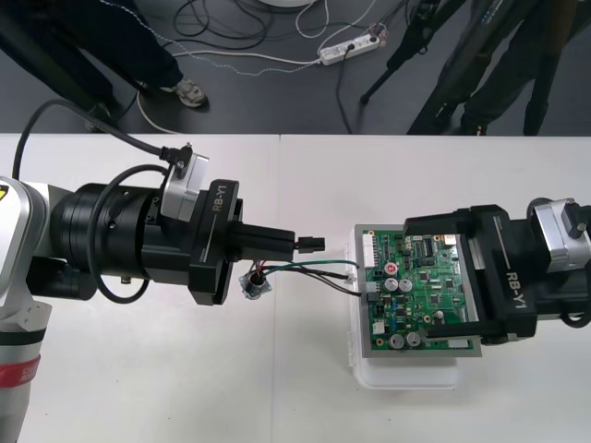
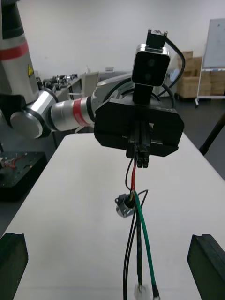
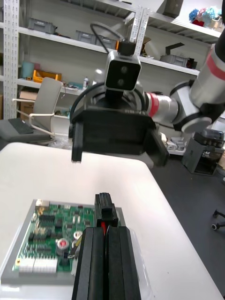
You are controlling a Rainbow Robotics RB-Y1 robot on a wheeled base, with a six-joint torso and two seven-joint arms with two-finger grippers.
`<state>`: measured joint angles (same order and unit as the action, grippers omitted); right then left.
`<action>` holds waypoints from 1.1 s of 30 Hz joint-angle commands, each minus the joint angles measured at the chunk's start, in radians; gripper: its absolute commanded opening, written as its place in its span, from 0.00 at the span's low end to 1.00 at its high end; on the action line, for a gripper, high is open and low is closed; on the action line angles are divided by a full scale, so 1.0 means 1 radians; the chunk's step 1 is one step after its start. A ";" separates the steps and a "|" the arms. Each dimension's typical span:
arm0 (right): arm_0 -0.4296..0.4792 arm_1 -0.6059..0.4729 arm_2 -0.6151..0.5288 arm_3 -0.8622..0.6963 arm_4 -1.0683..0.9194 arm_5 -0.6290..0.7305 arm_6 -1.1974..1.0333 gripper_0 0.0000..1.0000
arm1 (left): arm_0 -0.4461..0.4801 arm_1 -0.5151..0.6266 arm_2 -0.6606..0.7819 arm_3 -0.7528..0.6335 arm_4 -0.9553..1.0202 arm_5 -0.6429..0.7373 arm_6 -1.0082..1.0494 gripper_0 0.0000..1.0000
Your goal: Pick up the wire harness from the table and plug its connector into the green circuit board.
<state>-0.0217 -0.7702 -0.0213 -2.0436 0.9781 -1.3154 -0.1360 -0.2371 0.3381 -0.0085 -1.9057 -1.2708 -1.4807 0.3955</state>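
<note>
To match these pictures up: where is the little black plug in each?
Front view: the plug sits at the left gripper's tip, short of the green circuit board.
Right wrist view: plug at the tip of the left gripper, facing us, wires hanging from it.
Left wrist view: plug between the gripper's shut fingers, before the board.
Shared landmark: the left gripper.
</note>
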 commanded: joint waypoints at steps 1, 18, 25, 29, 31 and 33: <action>0.013 -0.116 -0.046 0.023 -0.013 -0.042 -0.022 1.00 | 0.016 0.019 0.038 0.079 0.016 -0.090 -0.191 0.00; 0.013 -0.224 -0.147 0.138 0.211 -0.239 -0.028 1.00 | 0.016 0.019 -0.005 0.310 0.017 -0.090 -0.469 0.00; 0.013 -0.265 -0.154 0.143 0.350 -0.242 -0.062 1.00 | 0.016 0.019 -0.025 0.404 0.008 -0.090 -0.546 0.00; 0.013 -0.265 -0.152 0.132 0.421 -0.242 -0.136 1.00 | 0.016 0.019 -0.045 0.461 0.005 -0.090 -0.600 0.00; 0.013 -0.262 -0.152 0.118 0.462 -0.242 -0.159 1.00 | 0.016 0.019 -0.051 0.488 0.004 -0.090 -0.626 0.00; 0.011 -0.258 -0.151 0.092 0.519 -0.240 -0.186 1.00 | 0.016 0.018 -0.067 0.527 0.004 -0.090 -0.661 0.00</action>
<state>-0.0204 -0.9929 -0.1393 -1.9042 1.4379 -1.5514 -0.2742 -0.2350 0.3381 -0.0369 -1.4141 -1.2689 -1.5323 -0.2265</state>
